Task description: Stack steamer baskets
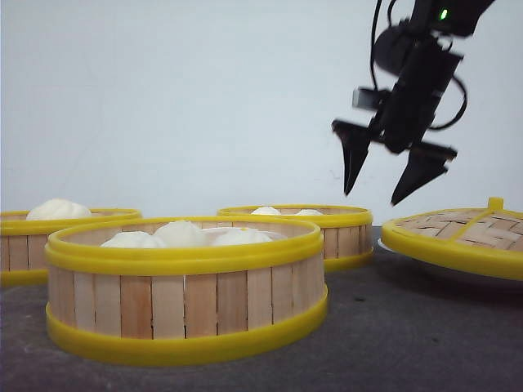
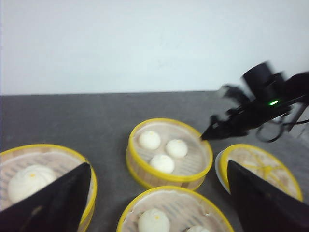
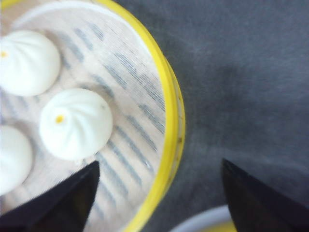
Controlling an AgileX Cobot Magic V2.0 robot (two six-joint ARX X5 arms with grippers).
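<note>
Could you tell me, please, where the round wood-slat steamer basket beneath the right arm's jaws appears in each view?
Front view: the rear middle steamer basket, right of centre, behind the nearest basket.
Left wrist view: centre basket holding three buns.
Right wrist view: fills the left half, jaws straddling its rim.
Shared landmark: the flat woven-bamboo lid with yellow rim beside it, clear in front and left wrist views.

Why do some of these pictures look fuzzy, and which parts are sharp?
Front view: the nearest steamer basket is fairly crisp, the right gripper slightly soft. Left wrist view: the other arm is smeared, while the middle basket is clearer. Right wrist view: the buns and basket rim are soft, the dark fingers just blurred wedges.
</note>
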